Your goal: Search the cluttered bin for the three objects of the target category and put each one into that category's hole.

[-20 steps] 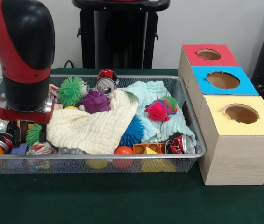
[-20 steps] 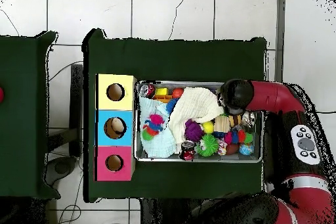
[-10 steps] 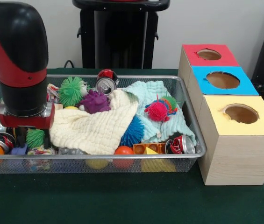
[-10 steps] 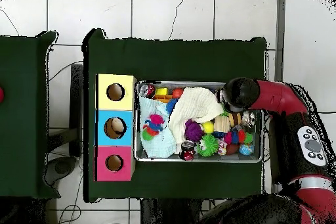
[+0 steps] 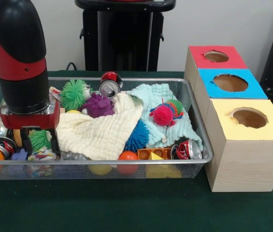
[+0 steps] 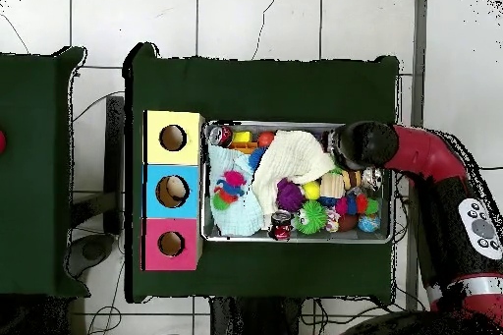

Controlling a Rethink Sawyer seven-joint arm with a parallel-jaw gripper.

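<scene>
One small green spiky ball (image 5: pixel 39 140) — seemingly between the jaws.

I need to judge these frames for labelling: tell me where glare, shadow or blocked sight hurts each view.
Front view: even light, no strong glare; the arm blocks the bin's left end, and the cream cloth hides what lies beneath. Overhead view: the bin's contents look small and crowded, the arm's head covers one corner, and the box holes read dark.
</scene>
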